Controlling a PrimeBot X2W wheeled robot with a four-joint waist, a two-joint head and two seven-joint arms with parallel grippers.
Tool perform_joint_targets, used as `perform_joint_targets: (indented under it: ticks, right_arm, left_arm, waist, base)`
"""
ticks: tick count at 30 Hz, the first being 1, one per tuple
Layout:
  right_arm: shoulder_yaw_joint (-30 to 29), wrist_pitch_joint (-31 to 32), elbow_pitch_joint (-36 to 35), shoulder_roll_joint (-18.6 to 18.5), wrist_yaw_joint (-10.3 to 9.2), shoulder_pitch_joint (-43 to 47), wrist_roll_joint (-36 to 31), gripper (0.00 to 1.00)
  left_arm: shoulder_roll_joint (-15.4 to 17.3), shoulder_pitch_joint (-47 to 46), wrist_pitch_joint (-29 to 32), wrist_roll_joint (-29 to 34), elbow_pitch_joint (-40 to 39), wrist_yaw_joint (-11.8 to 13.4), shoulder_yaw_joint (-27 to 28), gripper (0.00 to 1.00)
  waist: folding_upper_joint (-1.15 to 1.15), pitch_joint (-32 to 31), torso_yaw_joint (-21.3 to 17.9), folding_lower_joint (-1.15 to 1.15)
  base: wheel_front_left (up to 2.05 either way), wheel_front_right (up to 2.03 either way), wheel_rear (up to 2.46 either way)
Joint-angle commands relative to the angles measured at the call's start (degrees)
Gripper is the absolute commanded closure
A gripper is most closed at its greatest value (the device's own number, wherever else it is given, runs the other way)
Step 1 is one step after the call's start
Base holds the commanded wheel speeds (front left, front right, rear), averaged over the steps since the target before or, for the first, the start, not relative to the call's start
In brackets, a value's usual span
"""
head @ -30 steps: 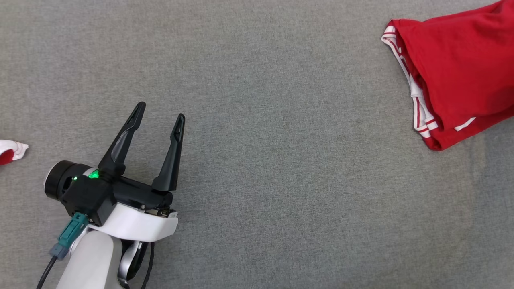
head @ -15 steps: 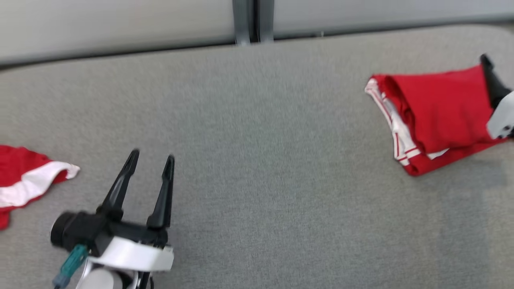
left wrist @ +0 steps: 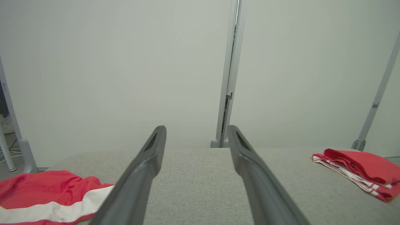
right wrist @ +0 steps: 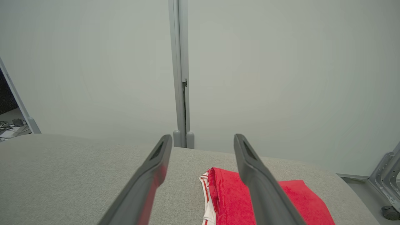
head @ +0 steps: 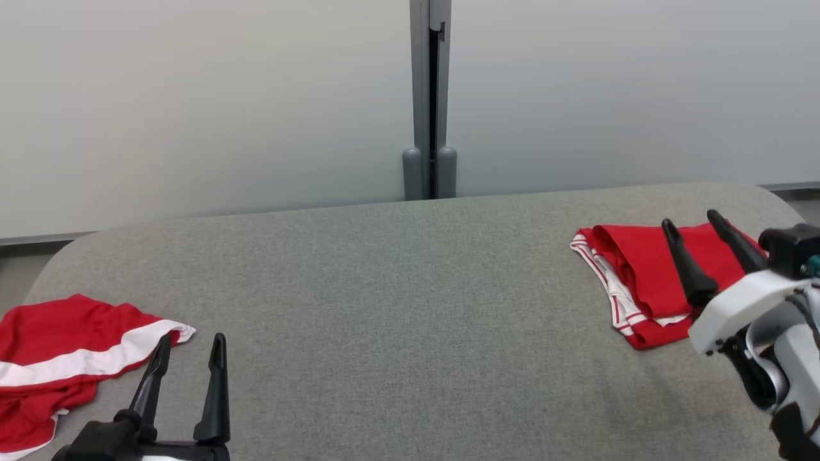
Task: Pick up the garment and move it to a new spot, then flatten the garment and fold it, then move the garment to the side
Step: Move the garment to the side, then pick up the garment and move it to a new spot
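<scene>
1. Head view: a pale grey wall (head: pixel 192 96) stands behind the whole scene. It is split by an upright grey post (head: pixel 430 96) that meets the middle of the far edge of the worktop.
2. The worktop (head: pixel 410 288) is covered in grey woven fabric and has rounded far corners.
3. A loose garment (head: pixel 70 346), red with a broad white band, lies rumpled at the left edge of the worktop, towards the near corner. The left wrist view shows it (left wrist: pixel 47 193) low on the left, partly behind one finger.
4. The folded garment (head: pixel 631 262), red with white-and-red striped trim along the side that faces the worktop's centre, lies in a neat stack close to the right edge, near the far right corner. It also shows in the left wrist view (left wrist: pixel 359 170) and in the right wrist view (right wrist: pixel 225 193), and it is well apart from the loose garment.
5. The right end effector (head: pixel 689 218) sits at the right edge with its two dark fingers spread wide and nothing between them. The fingers point over the folded garment. They seem to be clear of the cloth, though the angle leaves that unsure. Its own wrist view (right wrist: pixel 203 136) shows the stack below and between the fingers.
6. The left end effector (head: pixel 192 338) rises from the near edge, just beside the loose garment's white hem. Its fingers are wide apart and empty, as its wrist view (left wrist: pixel 196 128) also shows.
</scene>
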Motion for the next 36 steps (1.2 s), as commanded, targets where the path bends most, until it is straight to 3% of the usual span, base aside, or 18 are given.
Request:
perform_joint_targets:
  ticks: [1, 12, 21, 36]
  right_arm:
    - [-0.54, -0.81, -0.84, 0.29, -0.01, 2.38, 0.22, 0.0]
    - [-4.43, -2.67, -9.62, 4.3, -0.01, 17.68, -5.43, 0.0]
    - [-10.9, -2.63, -19.21, 8.35, -0.01, 27.09, -9.82, 0.0]
    - [-13.16, -2.65, -21.66, 10.88, -0.01, 30.69, -12.55, 0.0]
  left_arm:
    - [0.24, 0.81, -0.07, -0.31, 0.13, 0.47, 0.41, 0.0]
    - [-0.3, 4.95, -0.06, -1.42, 1.52, 2.87, 3.68, 0.0]
    - [-1.38, 6.95, -0.06, 0.09, 1.35, 2.41, 4.59, 0.0]
    - [-2.38, 6.71, -0.06, 2.07, 1.54, 1.01, 4.21, 0.0]
  waist:
    - [0.0, -1.98, 1.56, 0.0]
    - [0.0, -4.87, 3.17, 0.0]
    - [0.0, -5.87, 3.5, 0.0]
    - [0.0, -6.07, 2.83, 0.0]
  base:
    - [0.0, 0.0, 0.0]
    - [0.0, 0.0, 0.0]
    - [0.0, 0.0, 0.0]
    - [0.0, 0.0, 0.0]
